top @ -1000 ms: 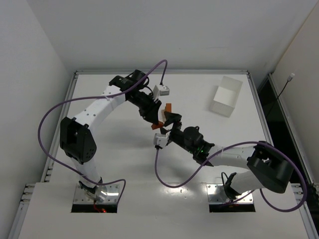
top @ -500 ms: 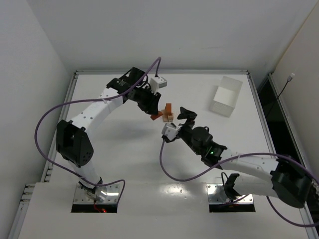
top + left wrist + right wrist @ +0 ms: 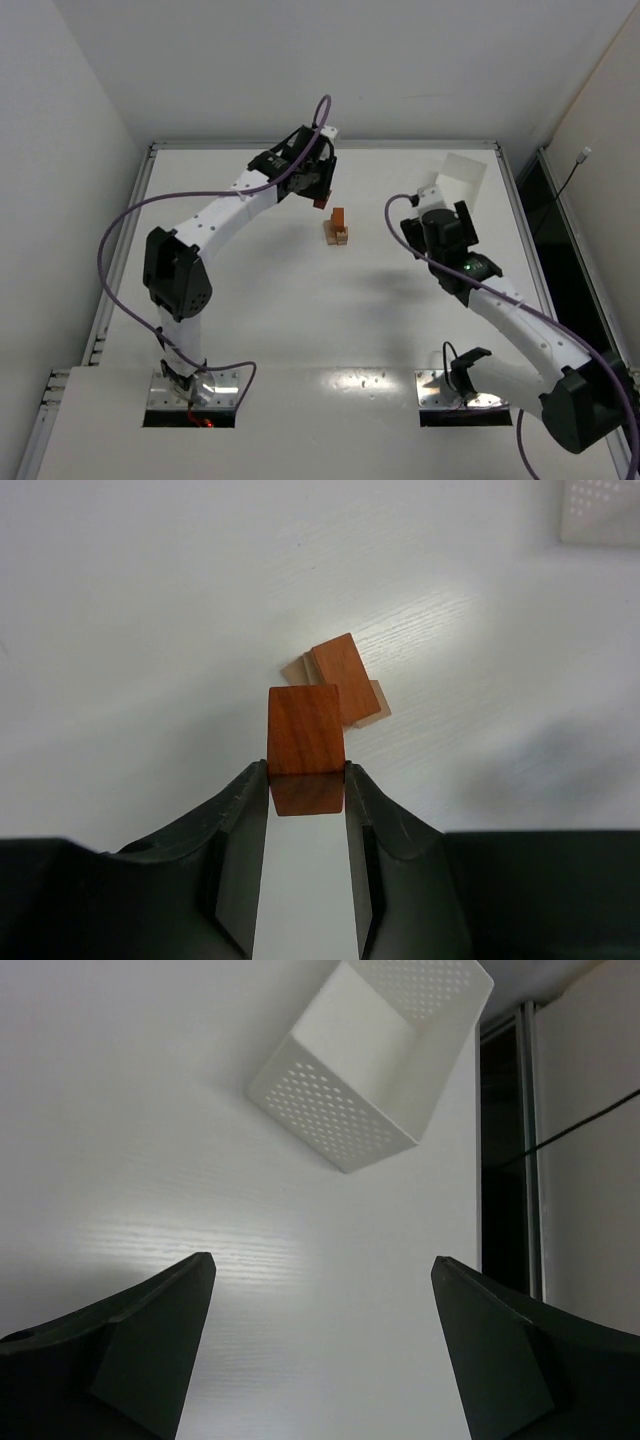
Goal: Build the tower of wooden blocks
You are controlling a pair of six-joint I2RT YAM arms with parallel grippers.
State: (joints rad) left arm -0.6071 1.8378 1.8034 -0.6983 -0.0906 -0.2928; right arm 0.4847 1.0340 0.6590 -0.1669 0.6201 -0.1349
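Note:
A small wood block tower stands mid-table, a reddish-orange block on pale tan blocks; it also shows in the left wrist view. My left gripper is up and left of the tower, raised, shut on a reddish-orange block pinched at its fingertips. My right gripper is wide open and empty, off to the right of the tower, near the white tray; its fingers frame bare table.
A white perforated tray stands at the back right; it also shows in the right wrist view. The table's right edge and a dark gap lie beyond it. Purple cables loop over both arms.
My right arm has pulled back from the tower to the right, toward the tray. My left gripper has moved toward the back of the table, still holding the reddish-orange block. The tower now stands uncovered.

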